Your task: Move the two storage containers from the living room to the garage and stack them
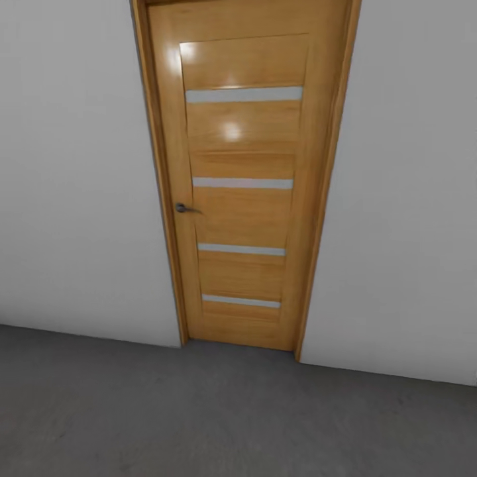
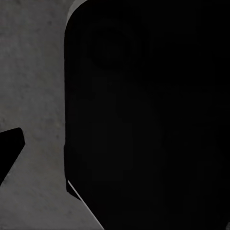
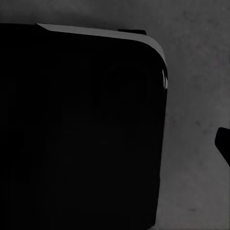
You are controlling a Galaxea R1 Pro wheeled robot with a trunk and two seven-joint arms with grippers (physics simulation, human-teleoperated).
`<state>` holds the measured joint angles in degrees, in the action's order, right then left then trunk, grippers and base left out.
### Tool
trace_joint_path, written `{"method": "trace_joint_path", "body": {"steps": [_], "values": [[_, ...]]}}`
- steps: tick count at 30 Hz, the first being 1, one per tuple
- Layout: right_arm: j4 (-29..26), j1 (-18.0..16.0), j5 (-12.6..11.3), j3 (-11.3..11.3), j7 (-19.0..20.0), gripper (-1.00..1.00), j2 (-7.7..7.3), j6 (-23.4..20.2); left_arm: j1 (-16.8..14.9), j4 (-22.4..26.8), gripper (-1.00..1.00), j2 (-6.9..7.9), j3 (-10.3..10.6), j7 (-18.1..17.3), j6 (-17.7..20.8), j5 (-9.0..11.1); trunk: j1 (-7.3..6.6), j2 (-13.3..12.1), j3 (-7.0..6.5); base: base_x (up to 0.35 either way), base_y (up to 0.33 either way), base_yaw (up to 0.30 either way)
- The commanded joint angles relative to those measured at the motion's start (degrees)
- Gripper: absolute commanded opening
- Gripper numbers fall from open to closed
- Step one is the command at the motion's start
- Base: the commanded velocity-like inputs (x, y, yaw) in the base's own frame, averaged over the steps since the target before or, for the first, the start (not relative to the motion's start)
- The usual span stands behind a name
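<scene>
Wooden door [image 1: 242, 179] — closed, honey-coloured, set in a matching frame [image 1: 324, 199] in a plain white wall [image 1: 73, 165]. Four narrow pale horizontal strips cross its central panel, one above another. A small dark lever handle [image 1: 183, 208] sits at the door's left edge, about mid-height. Soft highlights show on the upper panel.

The floor [image 1: 199, 411] — dark grey, matte, concrete-like; it meets the wall along a line running past the foot of the door.

Left wrist view — a large black rounded body [image 2: 148, 120] of the robot covers most of the picture, with a strip of the grey floor [image 2: 33, 72] alongside it. A small black wedge [image 2: 9, 148] juts in at the picture's edge; what it belongs to cannot be told.

Right wrist view — a similar black rounded body [image 3: 81, 129], a thin pale rim along one edge, the grey floor [image 3: 196, 96] beside it, and a small dark shape [image 3: 224, 141] at the picture's edge.

Tools — whether either stands apart or together cannot be told.
</scene>
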<state>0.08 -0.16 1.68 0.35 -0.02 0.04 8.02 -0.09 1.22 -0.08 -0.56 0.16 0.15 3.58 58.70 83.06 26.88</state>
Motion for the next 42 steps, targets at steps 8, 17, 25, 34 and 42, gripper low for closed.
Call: {"method": "trace_joint_path", "body": {"steps": [8, 17, 25, 34, 42], "values": [[0.01, -0.02, 0.16, 0.00, 0.04, 1.00, 0.03, 0.16, -0.02, 0.05, 1.00, 0.09, -0.22, 0.02, 0.03, 0.38, 0.03, 0.02, 0.05, 0.302, 0.173, -0.232], [0.01, -0.02, 0.16, 0.00, 0.06, 1.00, -0.18, 0.11, 0.00, 0.10, 1.00, 0.16, -0.23, 0.02, -0.08, 0.38, 0.03, 0.02, 0.05, 0.305, 0.166, -0.118], [0.01, -0.02, 0.25, 0.08, 0.10, 1.00, -0.36, -0.05, 0.00, 0.06, 1.00, 0.17, -0.23, 0.02, -0.48, 0.36, 0.03, 0.02, 0.05, 0.305, 0.165, -0.006], [0.01, -0.02, 0.25, 0.09, 0.10, 1.00, -0.28, -0.03, 0.00, 0.10, 1.00, 0.17, -0.30, 0.02, -0.72, 0.23, 0.03, 0.02, 0.05, 0.272, 0.143, 0.000], [0.01, -0.02, 0.12, 0.17, 0.10, 1.00, -0.44, 0.06, 0.00, 0.16, 1.00, 0.12, 0.17, -0.06, -0.77, -0.35, 0.03, 0.02, 0.05, 0.025, 0.009, 0.000]]}}
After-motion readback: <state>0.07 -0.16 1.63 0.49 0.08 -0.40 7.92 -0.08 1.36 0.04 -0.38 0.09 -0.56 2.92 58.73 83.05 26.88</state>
